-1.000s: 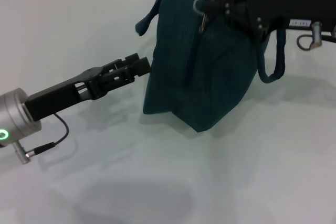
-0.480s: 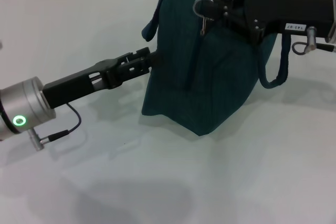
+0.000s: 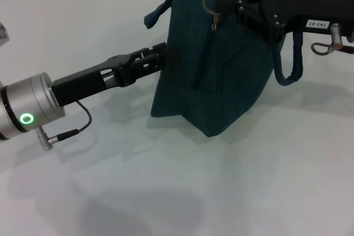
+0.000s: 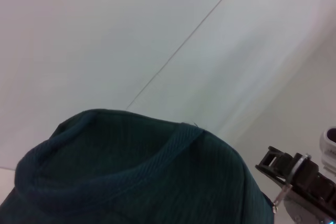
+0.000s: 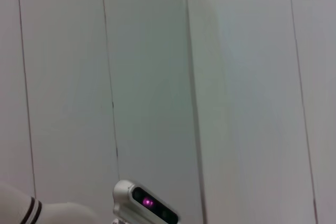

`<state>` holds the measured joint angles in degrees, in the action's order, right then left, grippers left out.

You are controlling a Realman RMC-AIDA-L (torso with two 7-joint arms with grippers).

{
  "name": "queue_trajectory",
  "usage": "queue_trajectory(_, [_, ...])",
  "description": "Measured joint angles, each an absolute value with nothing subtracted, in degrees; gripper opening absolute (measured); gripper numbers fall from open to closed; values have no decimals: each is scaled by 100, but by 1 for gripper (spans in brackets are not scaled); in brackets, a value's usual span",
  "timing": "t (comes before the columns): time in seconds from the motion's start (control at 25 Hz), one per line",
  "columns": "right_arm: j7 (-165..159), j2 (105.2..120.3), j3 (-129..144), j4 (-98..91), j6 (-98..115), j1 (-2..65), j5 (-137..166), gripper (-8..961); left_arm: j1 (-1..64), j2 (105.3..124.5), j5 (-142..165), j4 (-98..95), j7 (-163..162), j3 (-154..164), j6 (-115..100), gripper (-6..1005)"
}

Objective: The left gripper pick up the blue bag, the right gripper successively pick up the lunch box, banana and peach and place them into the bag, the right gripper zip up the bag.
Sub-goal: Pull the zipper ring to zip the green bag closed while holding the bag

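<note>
we see the blue bag (image 3: 221, 64) standing upright on the white worktop (image 3: 166, 181), a little past the middle and toward our right side, its top edge running out of the head view. one loop handle (image 3: 290, 62) hangs down its right side and the other handle (image 3: 157, 12) sticks out at the upper left.

our left gripper (image 3: 161, 56) reaches in low from the left and its tip touches the bag's left side about halfway up; we cannot tell whether it is released or clenched on the fabric, since the tip merges with the dark cloth. in the left wrist view the bag's rounded fabric edge fills the near part of the picture.

our right gripper (image 3: 229, 5) comes in from the right at the bag's upper front, clenched at the zipper, with the metal ring pull (image 3: 214, 1) standing just off its tip and a small tab dangling under the ring. the arm's white label (image 3: 313, 24) shows farther back.
</note>
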<state>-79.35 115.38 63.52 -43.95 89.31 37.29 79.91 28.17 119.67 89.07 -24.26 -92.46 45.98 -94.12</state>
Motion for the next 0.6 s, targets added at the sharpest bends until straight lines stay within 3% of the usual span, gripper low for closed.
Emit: queue_trajectory(0.6, [-8003,11529,6354,-4376,8973,3744,7988,10,3026,11982,8661,-2425,-9116,4646,-9438,695])
